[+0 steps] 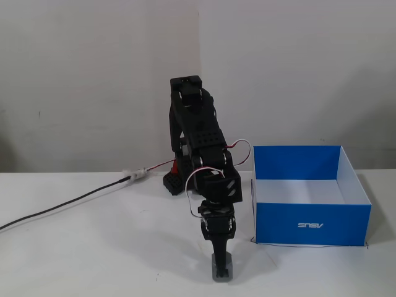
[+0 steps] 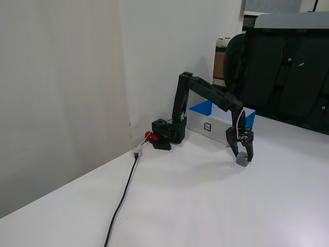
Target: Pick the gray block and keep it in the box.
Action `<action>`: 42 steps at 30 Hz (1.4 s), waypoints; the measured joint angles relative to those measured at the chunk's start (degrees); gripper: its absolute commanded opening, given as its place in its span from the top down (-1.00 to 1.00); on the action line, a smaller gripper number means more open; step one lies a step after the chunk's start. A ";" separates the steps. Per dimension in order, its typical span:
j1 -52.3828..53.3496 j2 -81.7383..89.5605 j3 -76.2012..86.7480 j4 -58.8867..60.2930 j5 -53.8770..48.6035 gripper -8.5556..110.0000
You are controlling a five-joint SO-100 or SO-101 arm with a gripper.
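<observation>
The gray block sits on the white table in front of the arm, and it also shows in another fixed view. My gripper points straight down onto it. In the side-on fixed view my gripper has one jaw on each side of the block, closed against it, with the block still touching the table. The box, with blue walls, a white floor and white lettering on its front, stands to the right of the gripper in a fixed view. In the other fixed view it is partly hidden behind the arm.
A black cable runs from the arm's base to the left along the table, and it also shows in the side-on fixed view. The arm's base stands by the wall. A black chair stands behind the table.
</observation>
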 measured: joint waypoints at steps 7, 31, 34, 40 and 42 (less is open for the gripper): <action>1.49 17.23 0.62 6.15 0.18 0.85; -50.71 60.64 18.46 11.95 0.26 0.56; -50.45 63.19 20.65 10.11 0.26 0.29; -43.51 69.17 23.73 7.21 0.26 0.65; -38.41 69.96 23.73 7.21 0.26 0.75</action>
